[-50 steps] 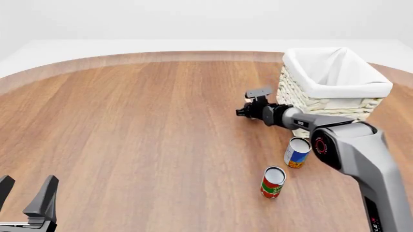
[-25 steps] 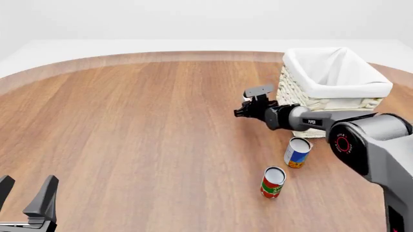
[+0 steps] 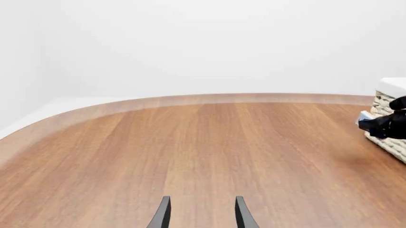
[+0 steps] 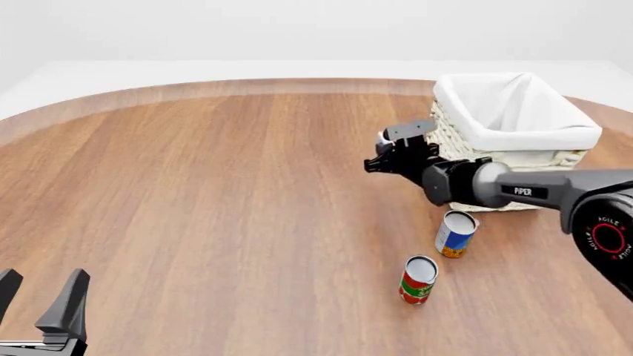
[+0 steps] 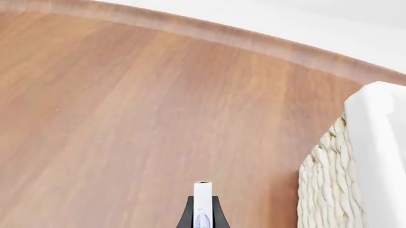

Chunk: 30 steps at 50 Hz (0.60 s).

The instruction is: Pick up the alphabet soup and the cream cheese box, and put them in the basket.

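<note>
In the left wrist view, the left pincer [image 3: 201,216] shows only as two dark fingertips at the bottom centre of the frame, set apart with bare wood between them and nothing held. The wooden bench [image 3: 190,142] fills the lower half, and at the right edge a strip of the basket [image 3: 390,126] appears with the dark tip of the right pincer [image 3: 381,124] in front of it, a small pale object at that tip. In the front view, the left pincer [image 4: 40,308] sits at the lower left corner, its fingers spread and empty. The right arm reaches in from the right edge toward the centre, and the right pincer [image 4: 388,158] hangs above the bench just left of the basket [image 4: 465,148], which stands at the upper right. The cream cheese box [image 4: 383,138] is only a small pale sliver at the pincer's tip. The alphabet soup [image 4: 455,233] stands on the bench below the basket, right of centre, with a red and green can [image 4: 419,279] lower down and a little to its left, apart from it. In the right wrist view, the right pincer's two dark fingers at the bottom centre are closed on the cream cheese box [image 5: 201,202], seen edge-on as a thin white slab, and the basket [image 5: 330,180] fills the lower right.
</note>
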{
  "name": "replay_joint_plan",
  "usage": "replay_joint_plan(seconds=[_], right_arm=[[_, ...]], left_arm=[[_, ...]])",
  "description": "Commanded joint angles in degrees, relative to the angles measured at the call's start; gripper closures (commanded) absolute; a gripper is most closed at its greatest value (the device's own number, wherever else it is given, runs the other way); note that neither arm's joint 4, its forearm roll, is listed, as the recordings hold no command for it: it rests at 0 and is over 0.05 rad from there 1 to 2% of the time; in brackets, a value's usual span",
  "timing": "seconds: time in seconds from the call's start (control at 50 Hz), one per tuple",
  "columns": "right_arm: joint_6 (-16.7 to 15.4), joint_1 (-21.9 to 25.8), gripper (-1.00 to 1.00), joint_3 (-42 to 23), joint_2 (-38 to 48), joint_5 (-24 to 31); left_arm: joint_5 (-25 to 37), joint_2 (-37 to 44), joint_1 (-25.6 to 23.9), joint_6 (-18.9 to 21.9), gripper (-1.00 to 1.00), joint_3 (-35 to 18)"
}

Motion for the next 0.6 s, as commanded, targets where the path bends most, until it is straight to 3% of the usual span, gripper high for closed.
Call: replay_joint_plan(seconds=[0.02,0.6], right_arm=[[-0.18,0.80,1.00,7.12,-8.89,-2.77],[-1.85,0.18,1.00,14.70,-23.45,-2.89]], left_arm=[[0.00,0.00,0.00,0.00,-1.00,0.00],[0.00,0.00,0.00,0.00,-1.00,0.00]])
